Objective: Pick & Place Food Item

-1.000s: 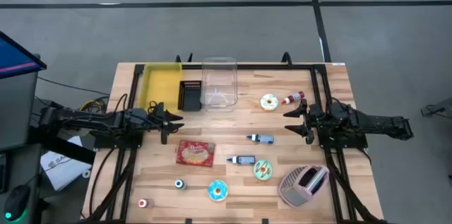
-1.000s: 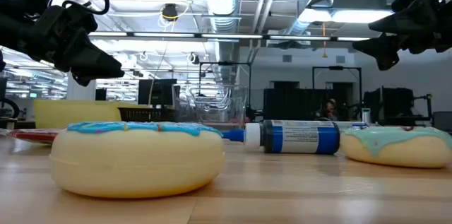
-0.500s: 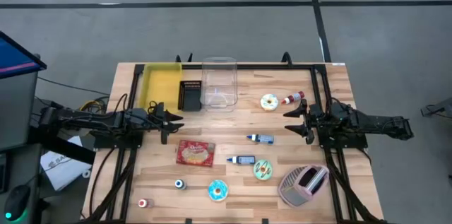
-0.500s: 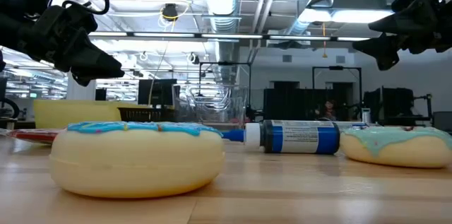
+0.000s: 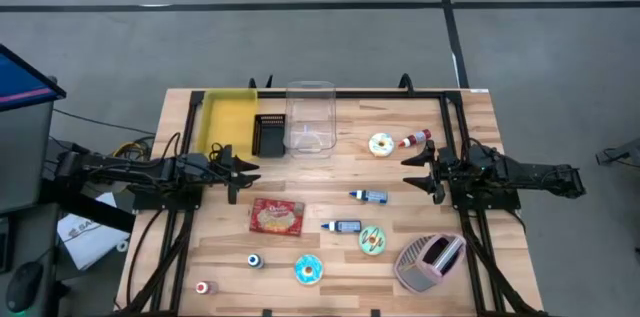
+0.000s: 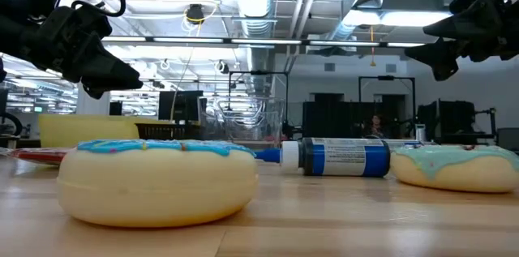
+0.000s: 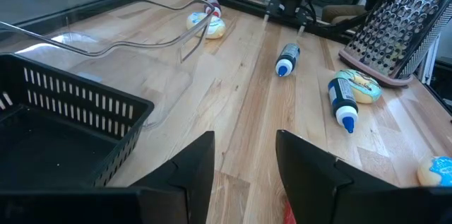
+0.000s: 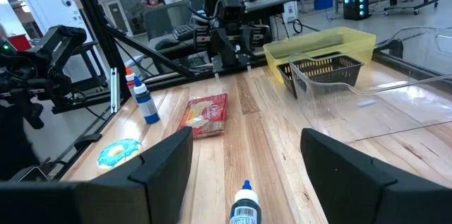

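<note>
Doughnuts lie on the table (image 5: 330,172) ahead of both sets of fingers: a blue-iced one (image 5: 309,270), a green-iced one (image 5: 372,240) and a pale one (image 5: 381,144). A snack packet (image 5: 277,216) sits just ahead of the left gripper (image 5: 243,172), whose fingers (image 7: 189,169) are parted and empty. The right gripper (image 5: 412,171) hangs spread wide, grasping nothing.

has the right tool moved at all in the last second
No. In the high view the right tool sits in the same spot beside the white donut and the table's edge frame.
</note>
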You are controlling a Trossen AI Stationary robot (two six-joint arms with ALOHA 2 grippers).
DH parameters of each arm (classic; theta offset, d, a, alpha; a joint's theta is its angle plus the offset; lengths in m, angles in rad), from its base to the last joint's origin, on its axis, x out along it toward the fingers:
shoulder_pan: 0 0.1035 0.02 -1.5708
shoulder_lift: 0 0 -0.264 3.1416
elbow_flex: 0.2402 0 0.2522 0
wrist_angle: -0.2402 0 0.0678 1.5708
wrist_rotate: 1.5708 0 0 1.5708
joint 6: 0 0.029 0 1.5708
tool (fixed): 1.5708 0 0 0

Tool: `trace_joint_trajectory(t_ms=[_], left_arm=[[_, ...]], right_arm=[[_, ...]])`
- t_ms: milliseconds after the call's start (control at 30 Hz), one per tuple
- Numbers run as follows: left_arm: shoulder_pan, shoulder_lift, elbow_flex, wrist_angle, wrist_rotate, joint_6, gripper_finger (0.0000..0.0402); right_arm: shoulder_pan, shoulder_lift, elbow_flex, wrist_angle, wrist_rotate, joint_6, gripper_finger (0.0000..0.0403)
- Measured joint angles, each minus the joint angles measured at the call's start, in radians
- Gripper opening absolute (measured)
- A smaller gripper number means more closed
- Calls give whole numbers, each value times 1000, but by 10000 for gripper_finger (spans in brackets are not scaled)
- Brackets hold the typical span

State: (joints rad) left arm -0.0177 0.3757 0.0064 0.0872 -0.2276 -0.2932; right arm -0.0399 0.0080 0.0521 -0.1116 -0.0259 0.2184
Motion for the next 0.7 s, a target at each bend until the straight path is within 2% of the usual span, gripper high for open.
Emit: trace_joint_trajectory(t_ms=[400,500,600,700], left_arm=[[0,0,0,11,-4,-28,147],[0,-1,0,57,8,-243,147],[0,-1,0,132,79,-550,147],[-1,-1,0,192,119,-754,147]], right_arm=[[0,0,0,0,0,0,255],[0,0,0,0,0,0,255],[0,0,0,0,0,0,255],[0,0,0,0,0,0,255]])
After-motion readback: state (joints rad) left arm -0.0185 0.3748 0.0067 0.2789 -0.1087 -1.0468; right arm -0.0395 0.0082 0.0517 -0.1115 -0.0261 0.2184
